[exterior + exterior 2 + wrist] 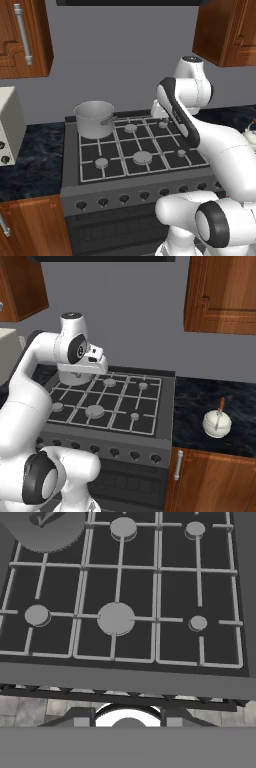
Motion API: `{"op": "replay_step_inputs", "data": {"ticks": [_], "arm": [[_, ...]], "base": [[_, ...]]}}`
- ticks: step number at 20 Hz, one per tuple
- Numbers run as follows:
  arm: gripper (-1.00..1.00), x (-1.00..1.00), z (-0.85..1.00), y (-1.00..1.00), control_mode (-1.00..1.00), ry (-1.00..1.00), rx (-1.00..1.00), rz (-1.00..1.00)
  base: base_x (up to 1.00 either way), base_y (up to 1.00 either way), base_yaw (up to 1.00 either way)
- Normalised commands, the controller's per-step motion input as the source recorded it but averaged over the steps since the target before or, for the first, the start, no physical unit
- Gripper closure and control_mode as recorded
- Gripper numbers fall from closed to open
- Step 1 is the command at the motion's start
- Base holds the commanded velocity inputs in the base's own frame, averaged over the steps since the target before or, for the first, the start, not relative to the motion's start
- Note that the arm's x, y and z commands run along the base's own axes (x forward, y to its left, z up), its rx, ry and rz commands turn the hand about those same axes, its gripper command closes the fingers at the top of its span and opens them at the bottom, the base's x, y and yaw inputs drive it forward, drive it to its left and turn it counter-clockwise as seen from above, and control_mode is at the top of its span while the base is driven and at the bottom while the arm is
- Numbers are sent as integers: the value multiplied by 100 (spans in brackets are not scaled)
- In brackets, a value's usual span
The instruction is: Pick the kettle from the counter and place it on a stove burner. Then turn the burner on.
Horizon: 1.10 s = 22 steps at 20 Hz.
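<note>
The small cream-white kettle [217, 423] is seen sitting upright on the dark marbled counter [200, 396] to the right of the stove, well apart from the arm; in the right base view its thin wire handle with a reddish-brown piece stands up over it. In the left base view only a sliver of the kettle [251, 134] is seen at the right edge, behind the arm. No words, labels or brand marks can be read on the kettle, the stove or the cabinets. The gripper [95, 362] is held up over the stove [165, 406], to the right of the big grey steel pot [94, 119]. Whether its fingers are spread or pressed together cannot be told from the pictures, and nothing is seen held in it. The pot is seen standing on the back left burner. In the hand view the stove top is looked down on: pale grate lines [156, 587] are laid across it, a big flat disc burner [116, 618] is seen in the front middle, and a small round stove burner [198, 622] is seen at the front right with nothing on it. A row of dark knobs [124, 199] is set along the stove front. Brown wood cabinets [222, 293] are hung above the counter.
</note>
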Motion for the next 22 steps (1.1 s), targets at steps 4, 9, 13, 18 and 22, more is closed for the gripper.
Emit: {"op": "replay_step_inputs", "data": {"ticks": [4,9,13,18,22], "arm": [[-100,0,0,0,-100,-1,0,0],[-100,-2,0,0,-100,0,0,0],[-100,-17,-2,-26,-100,0,0,-1],[-100,-35,-8,-60,-100,0,0,-3],[-100,-39,-11,-73,-100,0,0,-4]], "base": [[0,0,0],[0,0,0],[0,0,0],[0,0,0],[0,0,0]]}}
